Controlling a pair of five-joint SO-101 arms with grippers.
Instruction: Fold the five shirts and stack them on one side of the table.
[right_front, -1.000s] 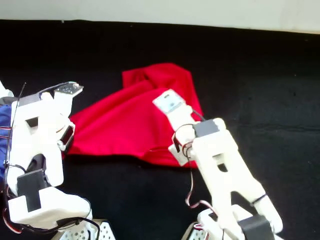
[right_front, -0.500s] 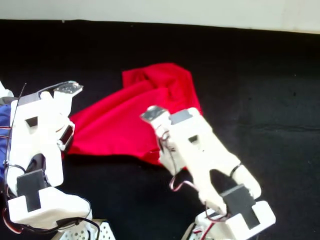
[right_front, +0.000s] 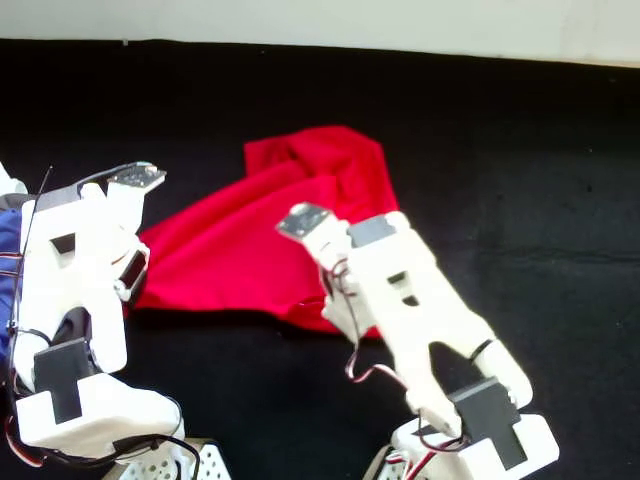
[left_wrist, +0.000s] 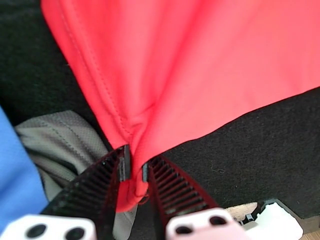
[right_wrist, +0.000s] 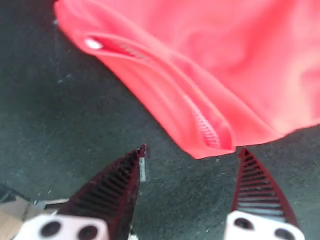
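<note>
Gripping a bunched corner of the red shirt (left_wrist: 200, 65), the left gripper (left_wrist: 134, 167) has both ribbed jaws pressed together on the cloth. A stitched hem runs straight into the gap between them. Just beside those jaws lies a grey cloth (left_wrist: 55, 145), and a blue shirt (left_wrist: 15, 175) lies next to it.

The right gripper (right_wrist: 194, 152) has its jaws spread wide apart and holds nothing. A folded, stitched edge of the red shirt lies just beyond the two jaw tips, roughly centred between them. Bare black table (right_wrist: 50, 125) shows under and beside the tips.

High view, from the bottom of the frame upward:
- The left arm stands at the lower left, with its wrist end at the shirt's left corner.
- The right arm rises from the lower centre-right, and its wrist end sits over the shirt's lower edge near the frame centre.
- The red shirt is spread loosely across the middle of the frame, between the two arms. It is flat toward the left and bunched into folds at its upper right.
- A sliver of blue cloth shows at the left edge of the frame, behind the left arm.
- Black table surface continues to the top of the frame, where it meets a pale wall (right_front: 400, 20).
</note>
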